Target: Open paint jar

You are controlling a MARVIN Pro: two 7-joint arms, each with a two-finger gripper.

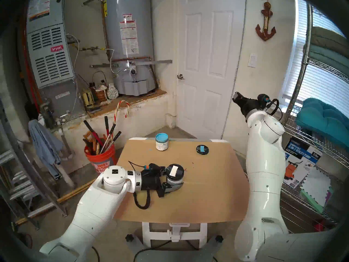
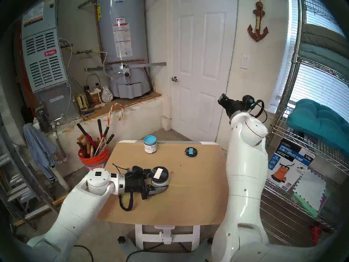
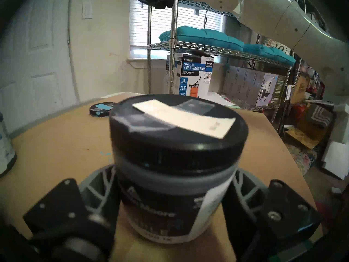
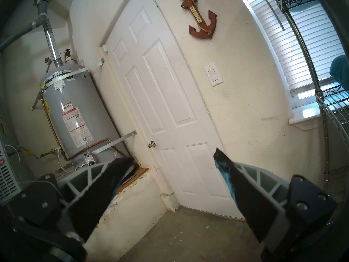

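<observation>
The paint jar (image 1: 175,177) stands upright on the left half of the brown tabletop (image 1: 207,195). It has a black screw lid (image 1: 174,170) with a white tape strip. My left gripper (image 1: 172,179) reaches in level from the left and is shut on the jar's body below the lid, one finger on each side. In the left wrist view the paint jar (image 3: 175,189) fills the middle, with grey fingers (image 3: 98,182) pressed against both sides. My right gripper (image 1: 237,98) is raised high at the right, away from the table. It is open and empty (image 4: 173,157), facing the door.
An open jar of light-blue paint (image 1: 161,142) stands at the table's far edge. A loose black lid with blue tape (image 1: 202,149) lies to its right. An orange bucket of tools (image 1: 100,157) stands left of the table, and a wire shelf (image 1: 321,161) stands on the right.
</observation>
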